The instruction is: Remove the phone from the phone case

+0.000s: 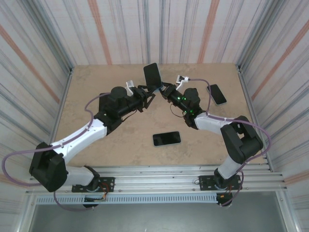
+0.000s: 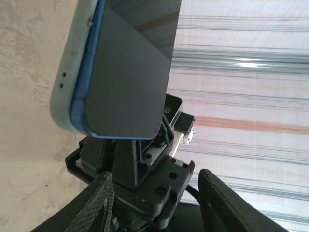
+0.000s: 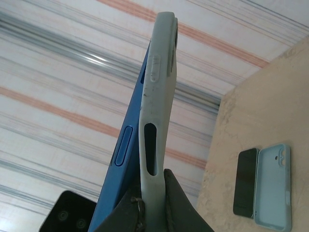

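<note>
Two robot arms meet above the far half of the tabletop (image 1: 96,96), the right one holding a phone (image 1: 152,73) upright at the upper centre of the overhead frame. The right end effector (image 1: 164,90) is clenched on the lower edge of the pale grey-green case (image 3: 157,96); its wrist camera shows the case wall pinched between two dark fingers (image 3: 178,205) at the bottom of the frame. In that view the blue body of the phone stands just left of the case, and a gap opens between the two along the lower side, so the phone is partly free of the case but still seated in it higher up. The left wrist view shows the dark screen facing the camera and the case rim curling away at the lower left corner. The left end effector (image 1: 146,96) sits close under the phone, released, with its fingers (image 2: 222,203) partly open at the bottom of its own frame and touching nothing visible.

A black handset (image 1: 166,138) lies flat at the lower centre of the tabletop. Another dark handset (image 3: 246,181) rests beside an empty pale blue cover (image 3: 273,186) on the left side of the tabletop.
</note>
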Motion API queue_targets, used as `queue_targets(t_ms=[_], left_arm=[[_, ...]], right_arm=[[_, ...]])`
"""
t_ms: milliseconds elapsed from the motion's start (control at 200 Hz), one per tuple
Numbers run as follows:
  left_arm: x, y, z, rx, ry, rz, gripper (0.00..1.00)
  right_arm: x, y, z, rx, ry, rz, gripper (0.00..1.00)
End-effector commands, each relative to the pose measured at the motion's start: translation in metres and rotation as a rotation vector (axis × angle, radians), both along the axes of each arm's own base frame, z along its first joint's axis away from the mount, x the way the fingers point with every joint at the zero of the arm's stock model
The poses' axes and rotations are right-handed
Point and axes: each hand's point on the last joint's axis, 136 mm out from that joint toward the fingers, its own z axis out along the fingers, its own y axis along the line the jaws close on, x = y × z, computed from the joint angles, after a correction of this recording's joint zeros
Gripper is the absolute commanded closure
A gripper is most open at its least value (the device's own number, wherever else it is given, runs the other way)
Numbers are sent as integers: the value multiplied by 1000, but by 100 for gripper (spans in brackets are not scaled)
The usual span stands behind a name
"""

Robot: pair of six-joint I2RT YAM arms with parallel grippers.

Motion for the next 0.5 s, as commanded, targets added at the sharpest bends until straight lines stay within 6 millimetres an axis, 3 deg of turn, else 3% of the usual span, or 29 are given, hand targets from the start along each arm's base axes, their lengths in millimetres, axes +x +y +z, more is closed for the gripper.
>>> queue_targets(t_ms=[0, 296, 491], left_arm=[[12, -1, 12, -59, -20, 54, 51], [21, -8, 7, -74, -9, 58, 51], [25, -10, 17, -102, -35, 57, 51]], right_arm=[[-9, -4, 53, 46, -145, -24, 96], [-12, -3, 57, 51, -162, -16, 95], [-12, -4, 51, 37, -159, -20, 96]])
